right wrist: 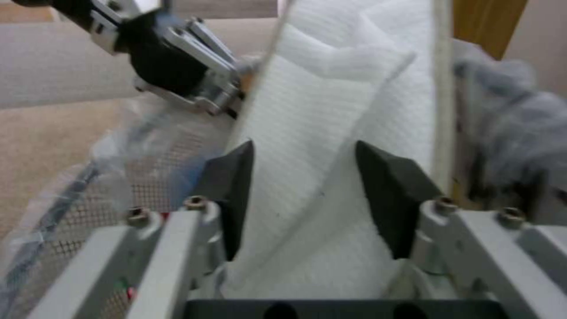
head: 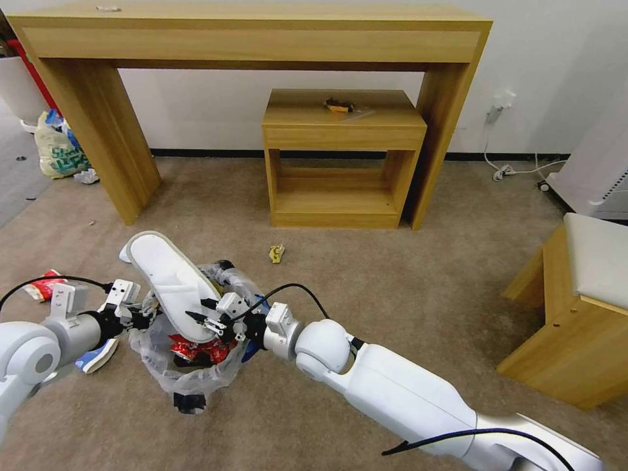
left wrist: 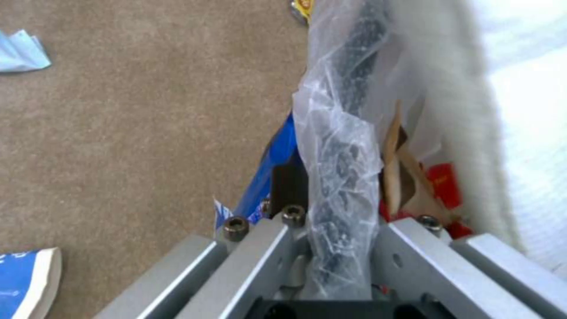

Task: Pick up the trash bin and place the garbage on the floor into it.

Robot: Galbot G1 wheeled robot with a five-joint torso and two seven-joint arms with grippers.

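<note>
The trash bin [head: 156, 361], black mesh lined with a clear crinkly bag, hangs just above the carpet. My left gripper [head: 145, 314] is shut on its bagged rim [left wrist: 345, 146]. A white slipper [head: 169, 280] stands tilted out of the bin, toe end down. My right gripper [head: 208, 322] is opening around it, with the black pads [right wrist: 231, 186] on either side of the white fabric [right wrist: 307, 133]. Red wrappers [head: 196, 350] and brown cardboard [left wrist: 396, 177] lie inside the bin. On the floor are a yellow wrapper [head: 277, 253], a red wrapper [head: 43, 286] and a blue carton [head: 98, 356].
A long wooden desk [head: 255, 39] stands against the wall with a low side table [head: 340, 118] under it. A wooden stool [head: 582, 307] is at the right. A yellowish shopping bag [head: 57, 152] sits at the far left, with cables [head: 507, 171] by the right wall.
</note>
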